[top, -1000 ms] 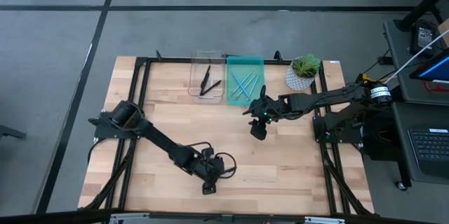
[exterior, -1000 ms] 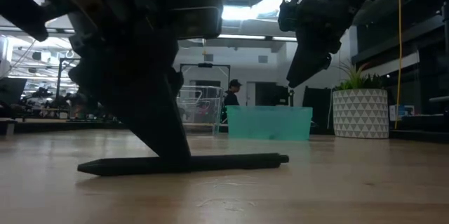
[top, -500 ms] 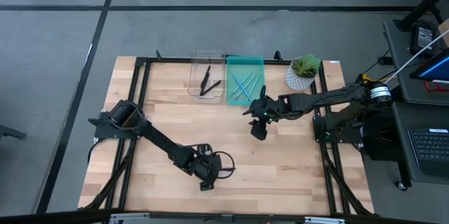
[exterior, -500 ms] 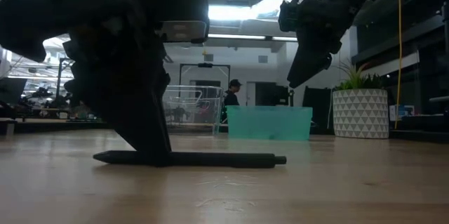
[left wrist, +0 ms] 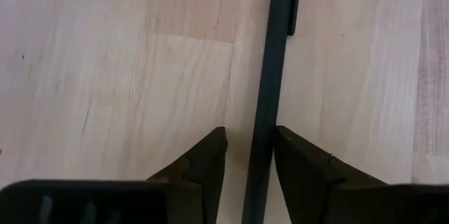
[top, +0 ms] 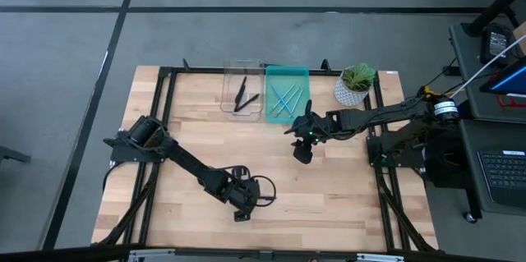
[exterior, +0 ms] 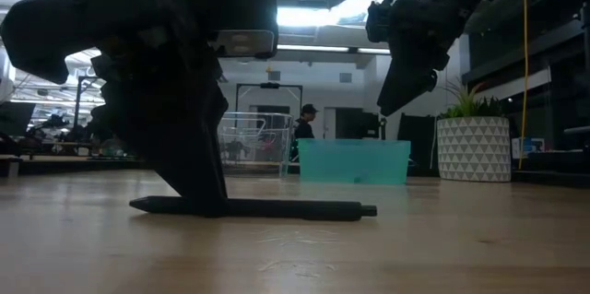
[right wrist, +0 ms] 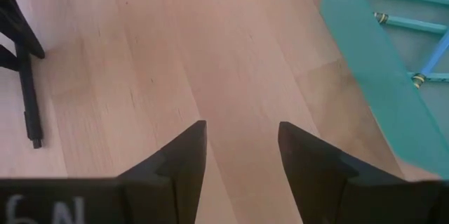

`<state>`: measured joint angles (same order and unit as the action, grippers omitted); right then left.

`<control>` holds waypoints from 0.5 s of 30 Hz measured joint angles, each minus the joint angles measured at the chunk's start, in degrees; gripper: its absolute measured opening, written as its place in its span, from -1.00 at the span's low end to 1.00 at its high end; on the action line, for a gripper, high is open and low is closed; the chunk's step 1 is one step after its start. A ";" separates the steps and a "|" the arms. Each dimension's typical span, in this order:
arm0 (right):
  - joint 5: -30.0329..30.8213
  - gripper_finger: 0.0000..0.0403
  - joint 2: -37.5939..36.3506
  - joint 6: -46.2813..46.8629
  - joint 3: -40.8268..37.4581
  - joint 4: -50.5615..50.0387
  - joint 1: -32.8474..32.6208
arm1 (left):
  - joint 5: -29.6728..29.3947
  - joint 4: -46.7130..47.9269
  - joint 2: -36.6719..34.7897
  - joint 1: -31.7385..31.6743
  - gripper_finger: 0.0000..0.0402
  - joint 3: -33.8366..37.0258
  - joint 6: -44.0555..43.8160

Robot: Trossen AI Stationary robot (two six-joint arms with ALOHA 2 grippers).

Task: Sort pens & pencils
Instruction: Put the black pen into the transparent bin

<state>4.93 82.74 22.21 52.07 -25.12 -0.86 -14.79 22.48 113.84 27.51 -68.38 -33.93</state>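
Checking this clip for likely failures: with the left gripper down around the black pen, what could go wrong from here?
1. The left gripper straddles the black pen near one end, not mid-length, so the pen may tilt or slip once lifted.
2. The fingers reach the table; closing could drag or roll the pen away.
3. The right gripper hangs open to the right of the path between the pen and the clear bin, so a direct carry might pass close to it.

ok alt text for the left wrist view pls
The left tool straddles a black pen lying on the light wooden table, its two dark fingers on either side of the barrel. The pen's clip end points away from the camera.
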 joint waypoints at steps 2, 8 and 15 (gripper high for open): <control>0.00 -0.11 0.00 -0.02 0.00 0.00 0.00 | -0.01 -0.03 0.01 0.00 -0.43 0.00 0.02; 0.00 -0.11 0.00 -0.12 0.00 0.00 0.00 | -0.32 0.28 0.02 -0.09 -0.63 0.01 0.04; 0.00 -0.11 0.00 -0.12 0.00 0.00 0.00 | -0.91 0.78 0.00 -0.11 -0.92 0.00 -0.40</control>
<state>4.93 82.74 22.09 52.07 -25.12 -0.86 -15.69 23.27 113.84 27.40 -68.38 -34.34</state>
